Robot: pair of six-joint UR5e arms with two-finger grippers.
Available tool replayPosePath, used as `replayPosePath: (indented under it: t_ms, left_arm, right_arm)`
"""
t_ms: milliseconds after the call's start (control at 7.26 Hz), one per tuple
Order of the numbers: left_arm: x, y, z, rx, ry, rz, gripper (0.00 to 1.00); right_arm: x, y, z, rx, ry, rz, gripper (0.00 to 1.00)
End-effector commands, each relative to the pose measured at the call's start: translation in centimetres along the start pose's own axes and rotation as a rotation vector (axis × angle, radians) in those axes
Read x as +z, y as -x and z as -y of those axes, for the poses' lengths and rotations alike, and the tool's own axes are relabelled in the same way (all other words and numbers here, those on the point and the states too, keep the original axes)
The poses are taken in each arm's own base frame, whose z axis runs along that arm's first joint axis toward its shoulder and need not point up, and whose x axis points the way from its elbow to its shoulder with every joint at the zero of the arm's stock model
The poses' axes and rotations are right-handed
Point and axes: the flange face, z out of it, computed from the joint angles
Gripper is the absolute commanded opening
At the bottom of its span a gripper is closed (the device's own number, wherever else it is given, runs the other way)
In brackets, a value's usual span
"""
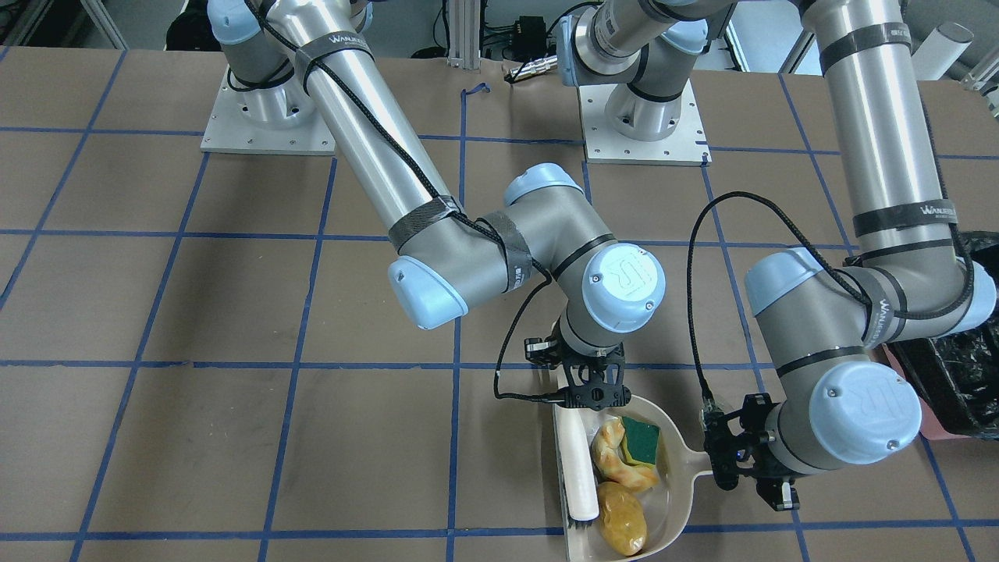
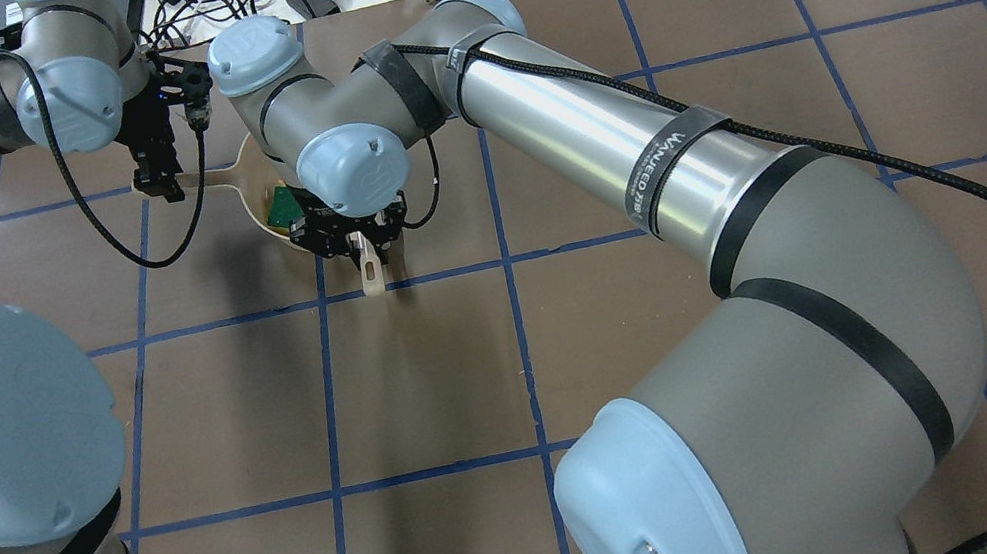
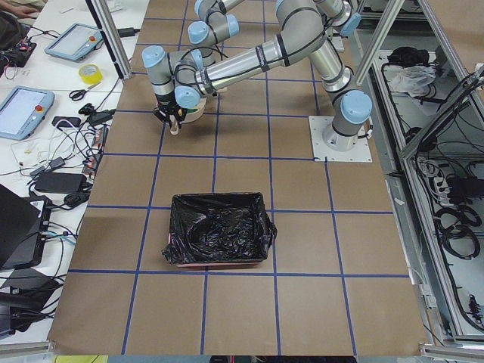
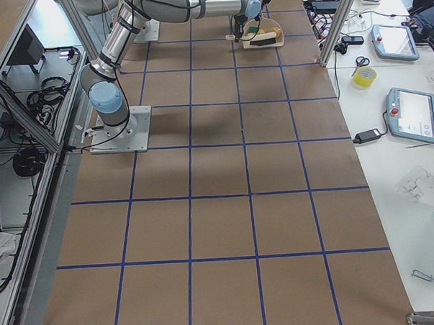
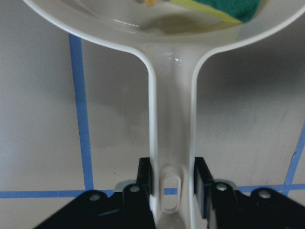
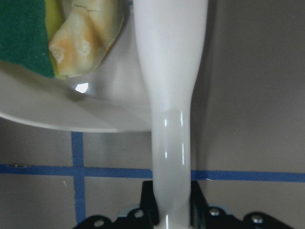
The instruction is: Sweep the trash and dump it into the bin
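Note:
The beige dustpan [image 1: 671, 499] lies on the table and holds all the trash: the golden-brown lump [image 1: 622, 519], the pale crescent piece [image 1: 620, 462] and the yellow-green sponge [image 1: 641, 439]. My left gripper [image 1: 722, 460] is shut on the dustpan's handle [image 5: 171, 133], as the left wrist view [image 5: 171, 183] shows. My right gripper [image 1: 591, 390] is shut on the white brush [image 1: 579, 476], whose head lies along the pan's open edge; the right wrist view [image 6: 171, 210] shows its handle [image 6: 171, 124], the sponge [image 6: 21, 38] and the crescent [image 6: 86, 33]. The pink bin [image 3: 219, 231] with a black bag stands apart on my left.
The bin also shows at the right edge of the front view [image 1: 956, 375], behind my left arm's elbow. Both arm bases [image 1: 269, 117] stand on the table's robot side. Brown paper with blue tape lines covers the table [image 1: 234, 429].

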Motion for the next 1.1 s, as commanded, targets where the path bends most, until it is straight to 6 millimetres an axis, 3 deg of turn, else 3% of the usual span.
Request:
replayPosePath:
  t_ms: [0,138,276,413,551,689,827,965]
  left_arm:
    - [-0.1,0.0,0.0,0.000,-0.004,0.002,0.00]
    - [0.1,0.0,0.1,0.004,-0.011,0.000,0.00]
    - [0.1,0.0,0.0,0.007,-0.015,0.001,0.00]
    - [0.2,0.0,-0.4,0.003,-0.025,0.000,0.00]
    - [0.3,0.0,-1.2,-0.014,-0.087,0.001,0.00]
    - [0.4,0.0,-1.9,-0.024,-0.095,-0.001,0.00]
    - [0.1,-0.1,-2.4,-0.031,-0.107,0.001,0.00]
    - [0.3,-0.1,-4.2,-0.056,-0.128,-0.005,0.00]
  right_arm:
    - [-2.9,-4.0,0.6,0.040,0.027,-0.051,0.00]
    - [-3.8,-7.6,2.1,0.090,0.048,-0.050,0.00]
    - [-4.7,-14.0,4.4,0.126,0.098,-0.048,0.00]
    - [-6.9,-21.3,5.8,0.125,0.099,-0.023,0.00]
    - [-7.5,-27.3,5.6,0.135,0.114,-0.009,0.00]
    - [-6.6,-33.4,5.4,0.138,0.132,0.009,0.00]
    - [-6.1,-40.7,5.0,0.111,0.142,0.039,0.00]
    - [-6.8,-45.9,3.7,0.099,0.138,0.062,0.00]
